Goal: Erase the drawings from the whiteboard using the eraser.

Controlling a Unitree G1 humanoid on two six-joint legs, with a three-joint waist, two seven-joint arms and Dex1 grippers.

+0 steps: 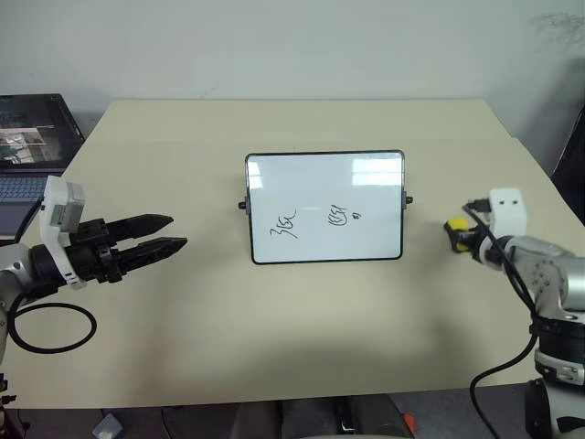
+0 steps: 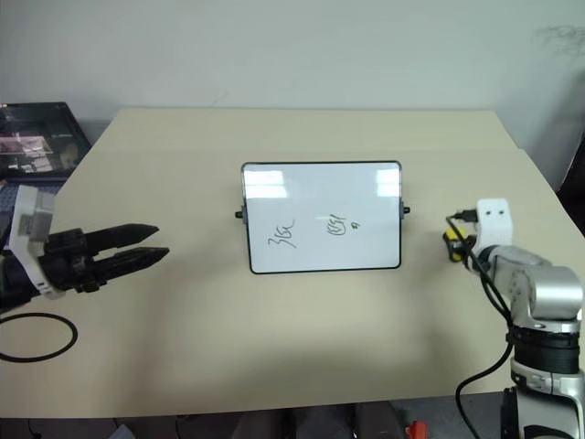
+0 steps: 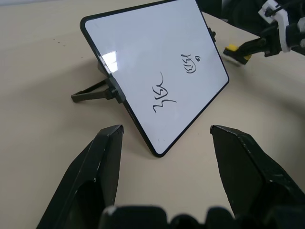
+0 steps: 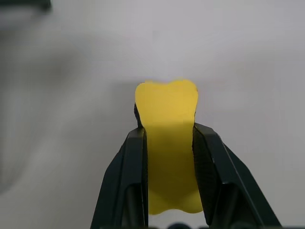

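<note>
One eraser point(image 4: 167, 138) between right tool's point(image 4: 167, 136) fingers.

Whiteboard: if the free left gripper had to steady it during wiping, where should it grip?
Probably the whiteboard's left frame edge near the knob, approached from the left gripper's side. The board stands tilted on a rear stand, leaving that edge exposed and away from the drawings.
</note>
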